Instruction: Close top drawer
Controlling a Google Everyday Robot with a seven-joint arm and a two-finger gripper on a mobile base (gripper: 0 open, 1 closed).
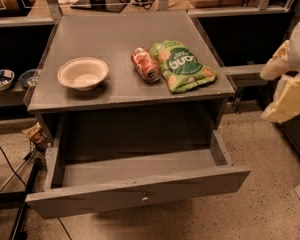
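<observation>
The top drawer (135,170) of a grey cabinet stands pulled far out toward me, and its inside is bare. Its long front panel (90,196) has a small metal knob (145,197) at the centre. My gripper (289,81) shows as cream-coloured parts at the right edge of the camera view. It hangs to the right of the cabinet well above the height of its top, well apart from the drawer.
On the cabinet top (115,34) sit a white bowl (83,73), a red soda can (145,64) lying on its side, and a green snack bag (182,66). Blue bowls (0,79) sit on a low shelf at left. Cables and a stand (20,184) are on the floor at left.
</observation>
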